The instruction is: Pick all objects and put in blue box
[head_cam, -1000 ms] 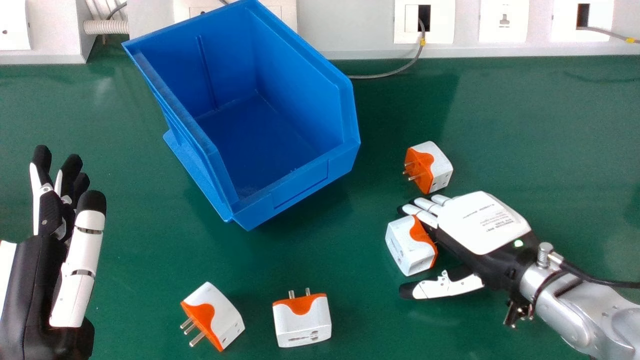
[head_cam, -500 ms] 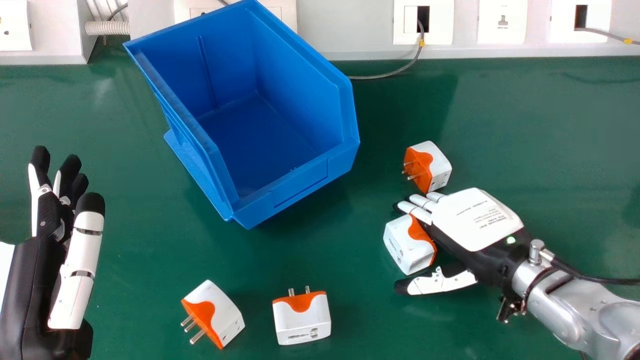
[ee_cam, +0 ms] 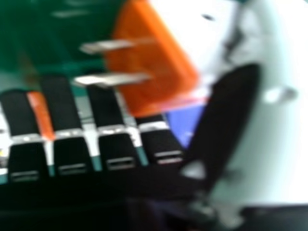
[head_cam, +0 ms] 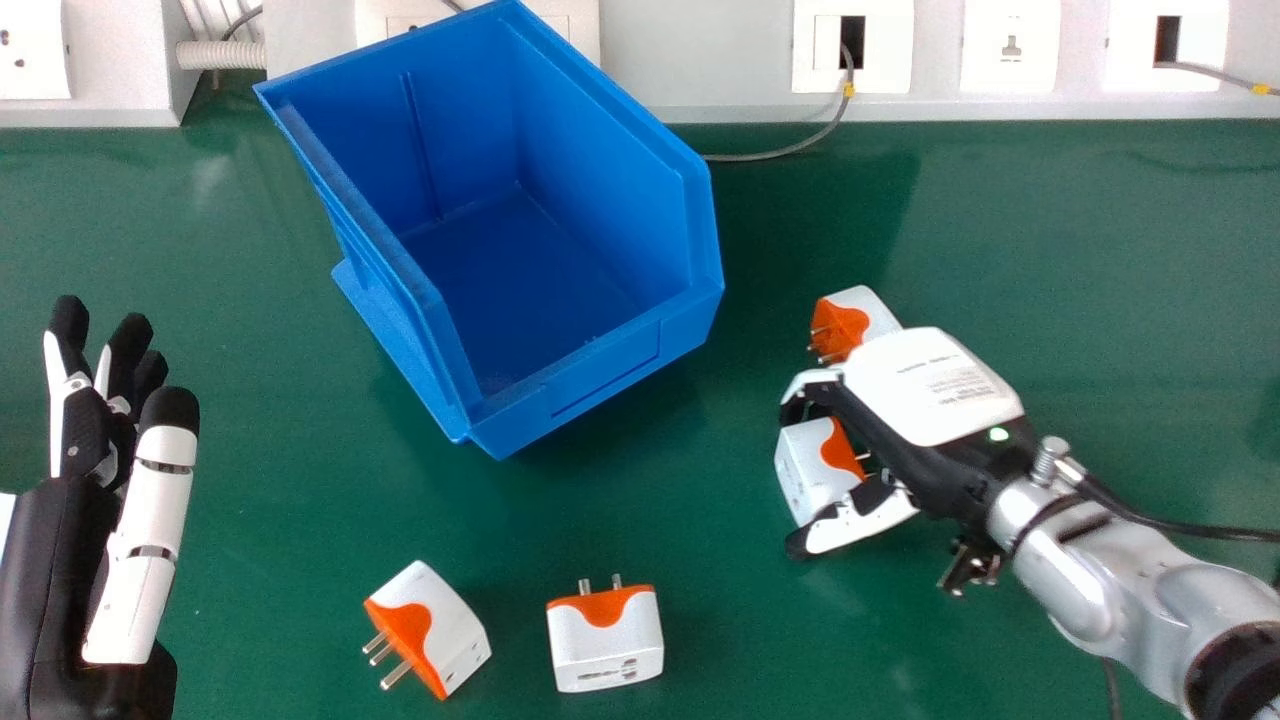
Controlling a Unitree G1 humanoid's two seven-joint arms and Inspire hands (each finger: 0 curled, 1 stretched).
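A: What changes at your right hand?
B: Its previously straight fingers curl, half closed, around one adapter, right of the blue box; your lift likely comes next, with three other adapters outside.

The black-and-white right hand has a rounded white back plate with small dark print; a small green light glows beside it; its black pads carry silver-grey bands. A round-headed metal screw and black cable adjoin the glossy silver forearm; the left hand has a black body, white finger casings and rounded black tips.
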